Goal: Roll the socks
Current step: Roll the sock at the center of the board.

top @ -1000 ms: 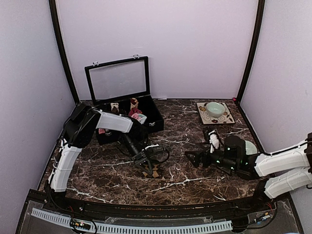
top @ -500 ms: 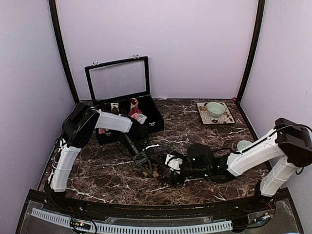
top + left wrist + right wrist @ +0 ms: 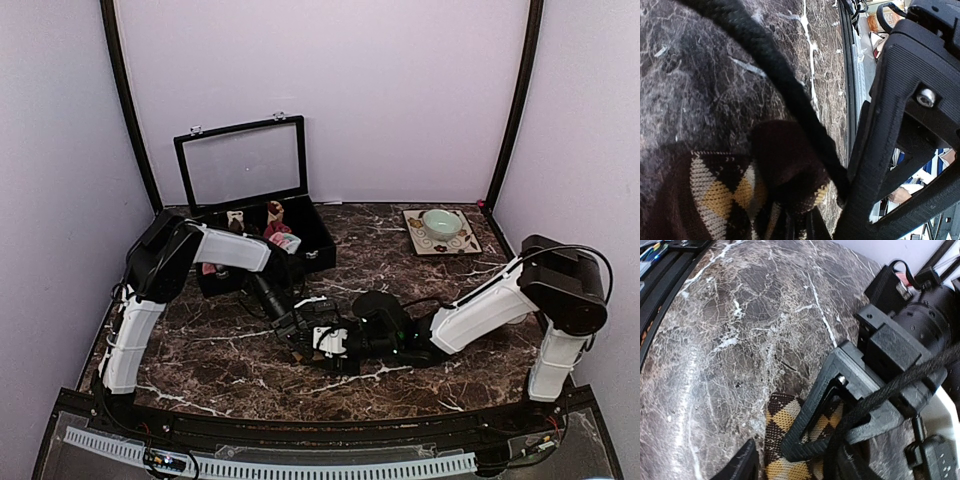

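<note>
The right arm has just swung in from the far right side of the table (image 3: pixel 420 270) and now lies stretched across the front, its right gripper (image 3: pixel 322 350) nose to nose with the left gripper (image 3: pixel 299 334). On the way in, its jaws narrowed from wide open to roughly half. They stand apart on either side of the brown checked sock (image 3: pixel 781 413) and are not yet closed on it.

The left gripper hasn't budged. It is clamped tight on one end of that sock, pinning it to the marble near the middle front of the table.

So the second hand has arrived at the sock, which I'd take as the setup for the rolling. No roll is formed yet.

The pink sock (image 3: pixel 287 241) is, I think, the pink-and-mint bit in the black case (image 3: pixel 322 236) at the back. It's too small to be sure.
</note>
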Controlling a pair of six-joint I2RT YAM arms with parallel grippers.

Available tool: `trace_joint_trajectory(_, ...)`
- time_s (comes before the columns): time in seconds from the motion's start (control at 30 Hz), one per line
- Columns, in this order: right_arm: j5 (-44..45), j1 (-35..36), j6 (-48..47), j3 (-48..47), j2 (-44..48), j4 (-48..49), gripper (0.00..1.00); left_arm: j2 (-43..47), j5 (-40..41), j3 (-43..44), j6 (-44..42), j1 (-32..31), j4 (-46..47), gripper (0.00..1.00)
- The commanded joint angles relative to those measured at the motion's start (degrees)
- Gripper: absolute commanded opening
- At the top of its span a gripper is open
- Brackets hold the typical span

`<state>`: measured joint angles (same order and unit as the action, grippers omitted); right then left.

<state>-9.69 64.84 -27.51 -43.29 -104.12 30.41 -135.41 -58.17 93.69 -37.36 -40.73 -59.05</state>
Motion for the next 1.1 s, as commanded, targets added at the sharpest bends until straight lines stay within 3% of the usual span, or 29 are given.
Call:
trace_joint_trajectory(0.0, -1.3, -0.4, -2.1, -0.7, -2.0, -3.1, 0.46, -5.8, 24.2, -3.8, -1.4, -0.2, 3.6, 0.0)
trace_joint_trajectory(0.3, 5.0, -0.5, 5.4, 9.1, 11.5, -1.1, 0.52, -5.9, 25.0, -3.9, -2.0, -0.2, 3.4, 0.0)
trace_joint_trajectory(0.33, 6.6, -0.5, 6.2, 10.6, 13.2, -0.1, 0.6, -5.8, 25.0, -4.0, -2.1, -0.3, 3.3, 0.0)
trace_joint_trajectory(0.37, 7.8, -0.5, 6.8, 11.5, 15.1, 0.2, 0.73, -5.8, 25.0, -4.0, -2.1, -0.3, 3.3, 0.0)
trace_joint_trajectory(0.4, 8.3, -0.5, 7.0, 12.1, 16.3, -0.4, 0.93, -5.9, 25.1, -3.9, -2.1, -0.2, 3.4, 0.0)
trace_joint_trajectory(0.43, 8.1, -0.6, 7.2, 12.4, 17.1, -1.2, 0.99, -5.9, 25.1, -3.8, -2.1, -0.3, 3.4, 0.0)
trace_joint_trajectory(0.73, 9.2, 0.4, 11.5, 11.8, 18.8, -3.8, 0.94, -5.8, 24.8, -3.9, -2.2, -0.3, 3.1, 0.0)
trace_joint_trajectory(0.83, 14.9, 2.4, 13.6, 10.7, 20.2, -7.1, 0.94, -5.7, 24.8, -4.0, -2.3, -0.2, 3.0, 0.0)
trace_joint_trajectory(0.9, 20.8, 2.1, 17.5, 13.4, 22.9, -3.7, 1.0, -5.5, 24.9, -4.1, -2.4, -0.2, 3.1, 0.0)
trace_joint_trajectory(0.93, 25.9, 1.3, 23.1, 15.1, 24.1, 0.3, 1.0, -5.3, 24.9, -4.3, -2.3, -0.3, 3.4, 0.0)
trace_joint_trajectory(0.97, 31.5, 0.2, 28.4, 14.4, 24.7, -1.9, 1.0, -5.2, 24.9, -4.4, -2.2, -0.2, 3.6, 0.0)
trace_joint_trajectory(1.07, 25.2, -6.5, 33.5, 7.3, 22.8, -11.6, 1.0, -4.7, 24.9, -4.7, -1.9, -0.2, 3.7, 0.0)
